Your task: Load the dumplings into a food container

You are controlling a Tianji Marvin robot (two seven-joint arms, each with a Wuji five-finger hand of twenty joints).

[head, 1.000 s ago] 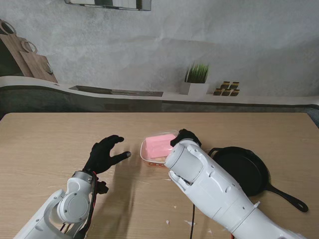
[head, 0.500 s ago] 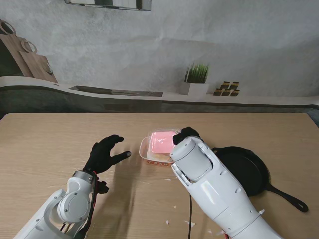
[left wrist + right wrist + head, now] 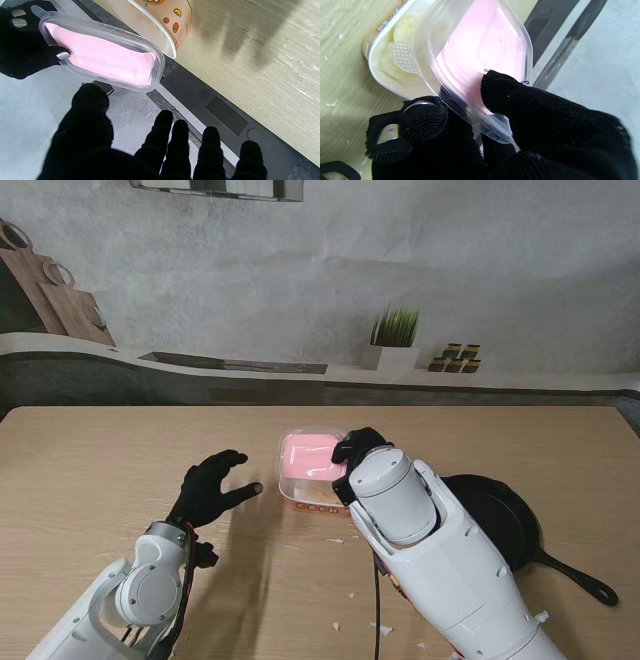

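Dumplings [image 3: 402, 30] lie pale in the food container [image 3: 312, 502] at mid-table, as my right hand [image 3: 362, 448] pinches the pink-centred clear lid [image 3: 308, 455] by one edge, tilted over the tub's far side so it can come down square on the rim. My left hand [image 3: 208, 491] hovers beside the tub with fingers spread and holding nothing, apparently ready to steady it. How many dumplings are inside I cannot tell.

Grey wall [image 3: 480, 260], wood table [image 3: 90, 470].
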